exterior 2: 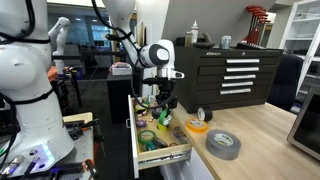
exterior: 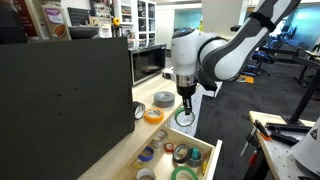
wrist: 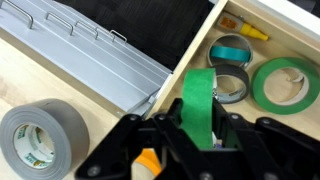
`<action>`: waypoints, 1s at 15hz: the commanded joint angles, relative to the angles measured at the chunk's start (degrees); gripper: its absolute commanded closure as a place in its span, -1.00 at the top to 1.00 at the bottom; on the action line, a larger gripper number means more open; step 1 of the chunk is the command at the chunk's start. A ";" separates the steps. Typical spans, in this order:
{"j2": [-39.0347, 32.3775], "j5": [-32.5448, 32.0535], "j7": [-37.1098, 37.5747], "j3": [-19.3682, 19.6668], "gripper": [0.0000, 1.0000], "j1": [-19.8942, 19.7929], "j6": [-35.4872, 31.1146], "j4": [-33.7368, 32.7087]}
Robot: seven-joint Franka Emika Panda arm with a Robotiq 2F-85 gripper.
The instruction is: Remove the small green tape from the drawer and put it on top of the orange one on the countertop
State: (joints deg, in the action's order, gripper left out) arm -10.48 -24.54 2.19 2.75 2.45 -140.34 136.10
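The gripper [wrist: 200, 124] pinches the small green tape [wrist: 198, 92] edge-on.

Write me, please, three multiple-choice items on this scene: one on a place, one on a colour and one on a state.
1. Where is the small green tape?
A in the drawer
B between the jaws
C on the orange roll

2. What colour is the wider roll on the countertop?
A grey
B blue
C red

3. The drawer is:
A shut
B pulled open
C upside down

Key:
1 B: the wrist view shows the tape on edge between the jaws of the gripper.
2 A: the grey duct tape roll is wider than the orange roll.
3 B: the tape rolls inside the drawer are in plain view.
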 commanded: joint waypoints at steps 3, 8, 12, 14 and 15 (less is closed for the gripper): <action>-1.53 -7.23 8.65 2.03 -0.84 0.51 1.35 -6.98; -6.58 -9.03 10.15 3.91 -0.83 -0.30 -1.11 -13.74; -12.40 -8.53 10.01 5.60 -0.83 -0.36 -4.63 -18.39; -15.38 -8.06 9.68 6.47 -0.83 -0.06 -6.35 -20.74; -16.75 -8.12 9.64 7.04 -0.83 0.21 -7.09 -22.01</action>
State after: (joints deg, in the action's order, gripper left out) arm -23.02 -31.67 10.20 8.30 2.04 -145.35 118.24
